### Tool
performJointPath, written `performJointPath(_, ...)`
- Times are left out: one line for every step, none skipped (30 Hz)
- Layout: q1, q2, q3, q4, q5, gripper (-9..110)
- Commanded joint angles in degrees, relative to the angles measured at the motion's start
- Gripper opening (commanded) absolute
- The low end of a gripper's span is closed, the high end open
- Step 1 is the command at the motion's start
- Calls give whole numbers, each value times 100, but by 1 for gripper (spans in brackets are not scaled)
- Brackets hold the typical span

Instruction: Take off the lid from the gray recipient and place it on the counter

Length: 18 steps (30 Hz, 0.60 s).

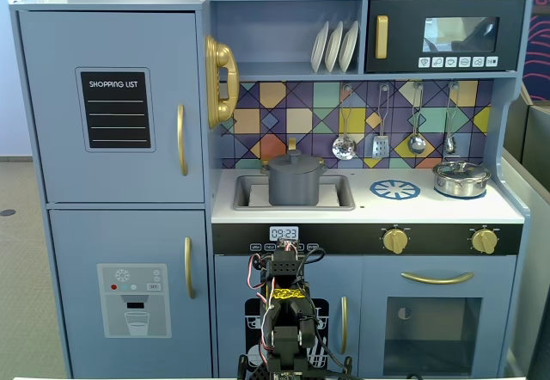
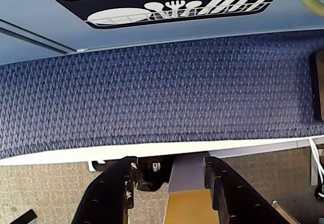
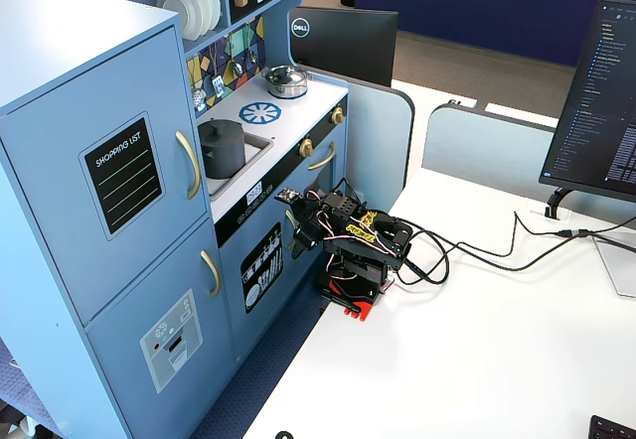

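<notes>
Two black fingers (image 2: 114, 193) fill the bottom of my wrist view, and the gripper (image 2: 169, 176) between them stands parted with nothing in it. Past the fingertips I see a white table edge (image 2: 152, 150), then a band of dark blue carpet (image 2: 162, 92) across the middle, and at the top the blue toy kitchen front with its black dish-rack print (image 2: 172, 3).

In a fixed view the arm (image 3: 353, 245) sits folded low on the white desk (image 3: 477, 350), just in front of the kitchen's lower doors, with cables (image 3: 477, 255) trailing off toward the right of the frame. In the front-on fixed view I see the same arm (image 1: 288, 311) at bottom centre, well below the worktop.

Up on the counter (image 1: 498, 208), the gray recipient (image 1: 295, 186) stands in the sunken sink at centre left, and the lid (image 1: 294, 162) rests on top of it. To its right lies the blue burner ring (image 1: 394, 190), and beyond that, at the right end, a shiny silver pot (image 1: 461, 179) with its own lid. Utensils (image 1: 381, 131) hang on the tiled wall above, and white plates (image 1: 335, 46) stand on the upper shelf.
</notes>
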Motion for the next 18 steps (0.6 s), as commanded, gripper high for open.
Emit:
performJointPath(738,-35,0,1046,-97,0)
performJointPath(729,-35,0,1046,-97,0)
performJointPath(721,-35,0,1046,-79,0)
performJointPath(712,-35,0,1046,-79,0)
performJointPath(712,-35,0,1046,-79,0)
performJointPath(729,-35,0,1046,-79,0)
performJointPath(756,-35,0,1046,-88,0)
performJointPath(782,-35,0,1046,-97,0)
performJointPath(809,-35,0,1046,-97,0)
performJointPath(826,-35,0,1046,-105,0)
performJointPath(844,-35,0,1046,-149,0)
performJointPath(888,-35,-9,1011,-281,0)
performJointPath(940,-35,-9,888,-369,0)
performJointPath(993,-35,-44,738,-404,0)
performJointPath(1028,-35,-149,615,-422,0)
performJointPath(1037,-79,-281,422,-396,0)
performJointPath(1011,-176,-483,246,-387,0)
performJointPath(958,-290,-738,114,-439,0)
